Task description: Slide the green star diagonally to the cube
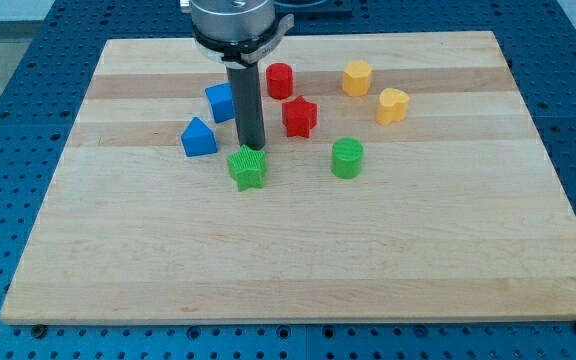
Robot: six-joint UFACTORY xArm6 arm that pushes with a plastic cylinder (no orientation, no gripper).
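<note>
The green star (247, 168) lies near the middle of the wooden board (298, 260). My tip (252, 147) stands right at the star's top edge, touching or nearly touching it. The blue cube (221, 102) is up and to the left of the star, partly hidden behind the rod. A second blue block with a peaked top (198, 137) sits to the left of the rod.
A red star (299, 117) and a red cylinder (280, 79) lie right of the rod. A green cylinder (347, 158) is right of the green star. A yellow hexagon (356, 77) and a yellow heart (393, 105) sit at the upper right.
</note>
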